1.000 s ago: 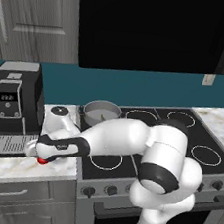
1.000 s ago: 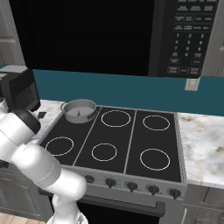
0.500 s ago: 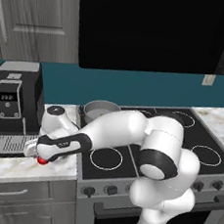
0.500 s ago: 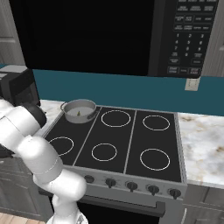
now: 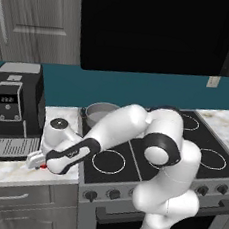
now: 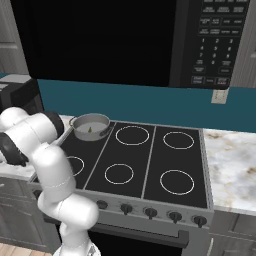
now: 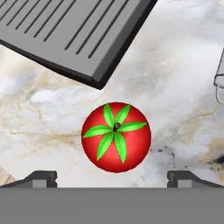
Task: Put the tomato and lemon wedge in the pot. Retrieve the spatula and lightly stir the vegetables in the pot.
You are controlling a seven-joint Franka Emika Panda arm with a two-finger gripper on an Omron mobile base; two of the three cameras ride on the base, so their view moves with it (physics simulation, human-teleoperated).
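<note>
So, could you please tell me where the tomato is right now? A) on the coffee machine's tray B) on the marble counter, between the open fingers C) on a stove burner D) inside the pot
B: the tomato sits on the marble counter, centred between the spread fingers, untouched.

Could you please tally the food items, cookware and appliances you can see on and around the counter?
Food: 2 (tomato, lemon wedge)
Cookware: 1 (pot)
Appliances: 3 (coffee machine, stove, microwave)
Total: 6
</note>
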